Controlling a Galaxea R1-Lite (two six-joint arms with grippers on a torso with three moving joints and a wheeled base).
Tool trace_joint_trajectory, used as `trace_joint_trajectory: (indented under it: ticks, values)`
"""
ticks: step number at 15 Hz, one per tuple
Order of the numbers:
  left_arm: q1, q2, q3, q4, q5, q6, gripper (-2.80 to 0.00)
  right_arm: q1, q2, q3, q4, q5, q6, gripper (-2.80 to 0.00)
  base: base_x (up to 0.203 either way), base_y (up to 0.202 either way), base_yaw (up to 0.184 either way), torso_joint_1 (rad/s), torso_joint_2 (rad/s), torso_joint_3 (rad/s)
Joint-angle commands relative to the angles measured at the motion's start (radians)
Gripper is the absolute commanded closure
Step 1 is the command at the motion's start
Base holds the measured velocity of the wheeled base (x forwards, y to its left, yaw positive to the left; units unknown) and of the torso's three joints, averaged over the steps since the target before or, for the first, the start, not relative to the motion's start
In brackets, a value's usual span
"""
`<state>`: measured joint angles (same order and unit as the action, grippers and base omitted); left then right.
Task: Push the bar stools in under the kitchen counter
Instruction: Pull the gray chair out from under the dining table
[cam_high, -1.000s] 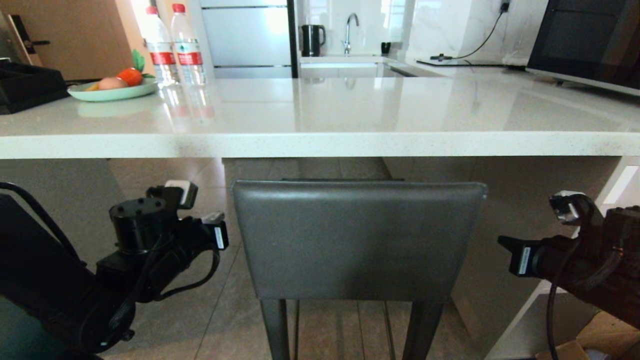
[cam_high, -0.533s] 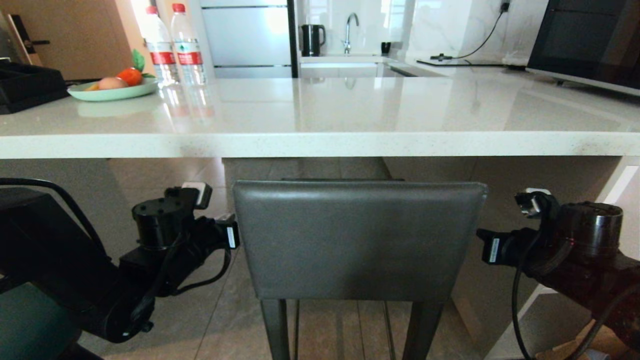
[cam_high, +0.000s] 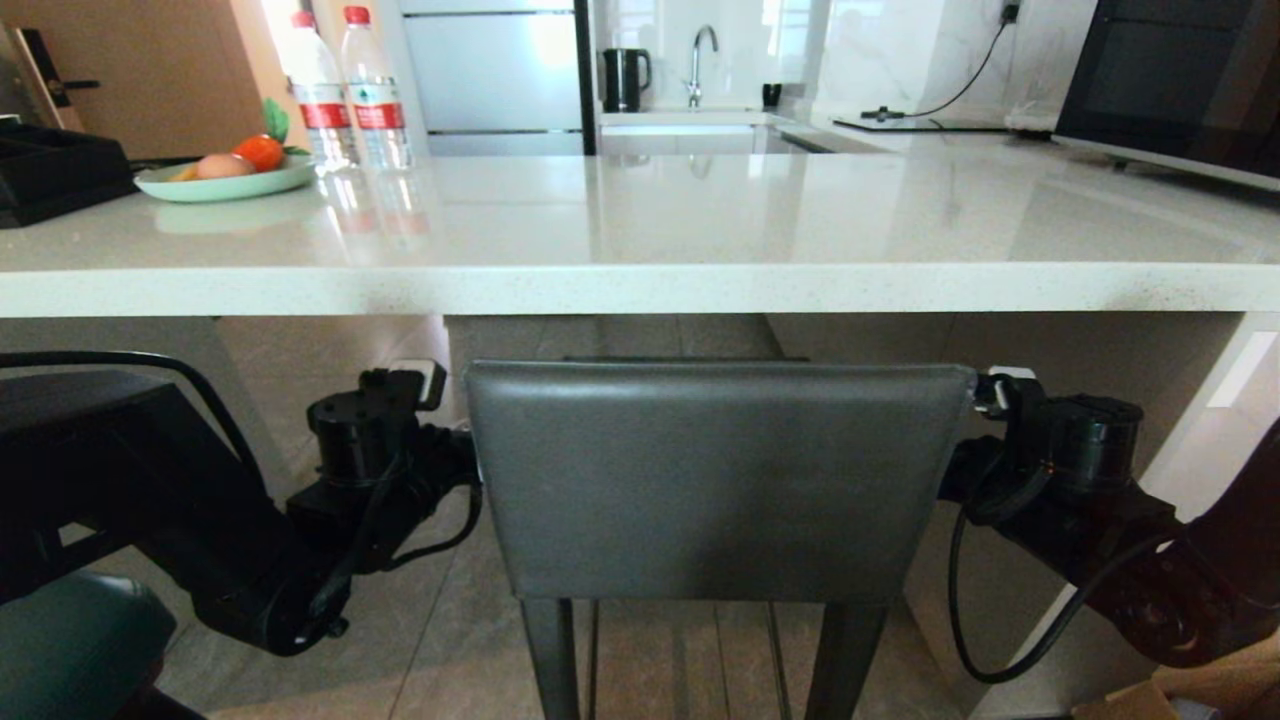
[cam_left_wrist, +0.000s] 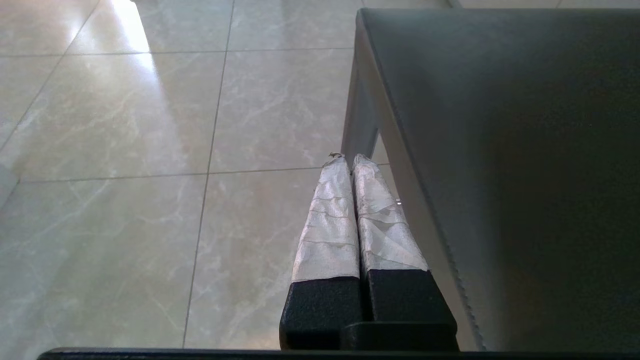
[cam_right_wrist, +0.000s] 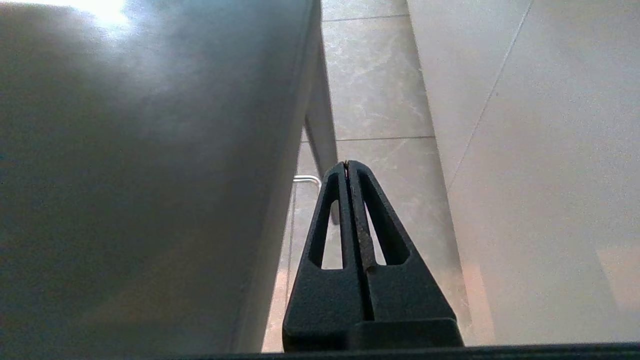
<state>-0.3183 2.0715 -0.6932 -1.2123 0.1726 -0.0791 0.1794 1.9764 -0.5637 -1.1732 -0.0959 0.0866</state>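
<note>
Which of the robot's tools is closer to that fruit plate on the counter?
Left. The left tool is at the grey stool's left edge, the plate's side; the right tool is at the stool's opposite edge.

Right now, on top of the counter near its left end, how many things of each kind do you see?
Water bottles: 2
Green plate of fruit: 1
Black tray: 1
Total: 4
</note>
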Motion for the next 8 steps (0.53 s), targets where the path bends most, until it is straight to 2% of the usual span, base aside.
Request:
trace_joint_trajectory:
  ticks: [1, 3, 8]
  values:
    - [-0.015, 0.001, -0.002, -0.007, 0.006, -0.002, 0.0, -0.001, 0.035, -0.013, -0.008, -0.005, 0.001, 0.0, 0.0, 0.0, 0.0, 0.0, 0.0, 0.0]
    - [-0.039, 0.0, -0.019, -0.007, 0.041, -0.001, 0.0, -0.001, 0.043, -0.038, -0.008, -0.007, 0.001, 0.0, 0.0, 0.0, 0.0, 0.0, 0.0, 0.0]
    - [-0.067, -0.005, -0.008, -0.007, 0.05, -0.002, 0.0, 0.002, 0.09, -0.095, -0.006, -0.028, -0.01, 0.0, 0.0, 0.0, 0.0, 0.0, 0.0, 0.0]
